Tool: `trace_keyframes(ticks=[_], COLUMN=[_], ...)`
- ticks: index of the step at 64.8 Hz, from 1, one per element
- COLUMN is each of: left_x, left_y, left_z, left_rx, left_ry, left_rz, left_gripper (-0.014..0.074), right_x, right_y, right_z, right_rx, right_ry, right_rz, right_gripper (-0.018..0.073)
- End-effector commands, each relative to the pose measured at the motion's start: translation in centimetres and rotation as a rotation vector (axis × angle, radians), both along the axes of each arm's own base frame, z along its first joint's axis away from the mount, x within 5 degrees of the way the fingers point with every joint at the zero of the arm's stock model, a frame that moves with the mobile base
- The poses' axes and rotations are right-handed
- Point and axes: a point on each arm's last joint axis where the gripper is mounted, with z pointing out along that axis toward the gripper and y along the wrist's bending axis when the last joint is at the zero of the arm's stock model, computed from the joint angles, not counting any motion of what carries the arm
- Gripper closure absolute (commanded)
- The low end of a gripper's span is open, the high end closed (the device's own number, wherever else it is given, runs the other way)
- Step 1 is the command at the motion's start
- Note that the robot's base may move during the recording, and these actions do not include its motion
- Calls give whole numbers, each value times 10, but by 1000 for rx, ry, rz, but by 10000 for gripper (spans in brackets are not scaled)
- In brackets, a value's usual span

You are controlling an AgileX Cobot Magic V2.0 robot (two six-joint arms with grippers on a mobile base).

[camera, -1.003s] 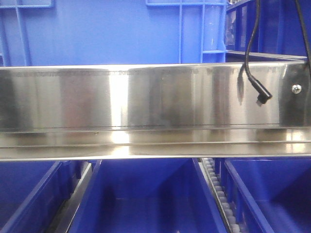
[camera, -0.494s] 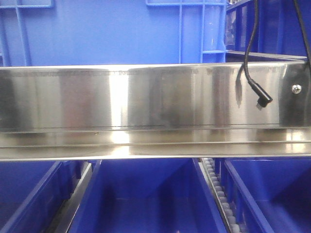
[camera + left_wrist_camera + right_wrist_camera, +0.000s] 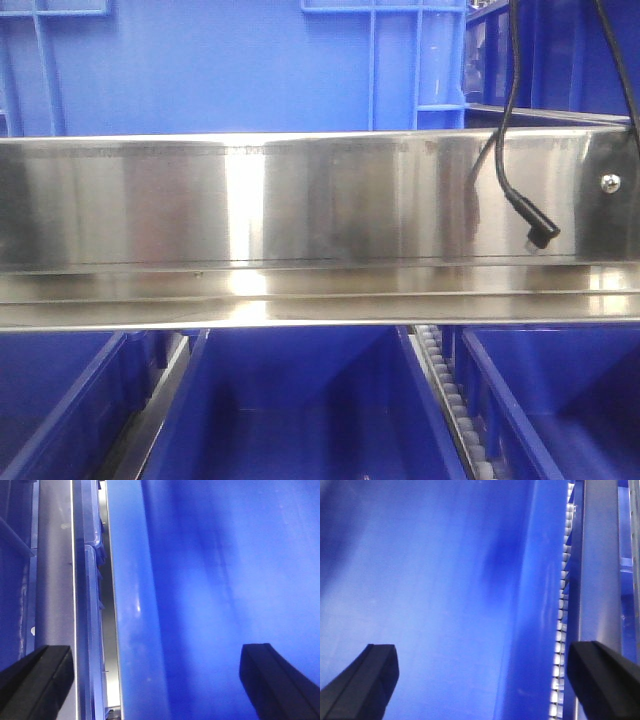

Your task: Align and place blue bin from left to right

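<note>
The left gripper (image 3: pixel 152 652) shows two fingers (image 3: pixel 37 680) in its wrist view. Both are matte black and blocky, with flat faces, straight edges and a slanted top end. Their surface is dull and takes only a faint grey light on the upper face. The right gripper (image 3: pixel 482 650) looks the same, with two plain black fingers (image 3: pixel 600 680) of square section. In the front view a thin black cable (image 3: pixel 515 60) ends in a short angled plug (image 3: pixel 541 233), also black.
</note>
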Motion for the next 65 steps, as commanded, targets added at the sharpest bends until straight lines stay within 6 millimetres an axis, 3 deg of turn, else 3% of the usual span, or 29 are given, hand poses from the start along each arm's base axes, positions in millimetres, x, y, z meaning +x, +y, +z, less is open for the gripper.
trace_keyframes(ticks=[1,7,14,20,24,27,31,37,65], left_x=[0,0,0,0,0,0,0,0,-6], left_y=[0,0,0,0,0,0,0,0,-1], left_z=[3,3,3,3,3,3,3,3,11], left_rx=[-9,-9,-9,-9,-9,-9,-11,-11,-15], left_ry=[-13,-13,-13,-13,-13,-13,-13,-15,-35], left_rz=[1,1,1,1,1,1,0,0,-5], left_gripper=[25,31,101,255,408,518,641,590,605], right_x=[-1,-1,-1,-1,-1,-1,-1,-1,-5], right_y=[-3,-3,-3,-3,-3,-4,-4,-4,-5], right_z=[7,7,7,7,7,8,8,8,15], right_rx=[-3,-3,-3,-3,-3,-3,-3,-3,1], right_ry=[-32,-32,-32,-32,-32,-34,-34,-34,-51], right_rz=[1,1,1,1,1,1,1,1,0], right_gripper=[13,99,279,474,610,661,645,638,638])
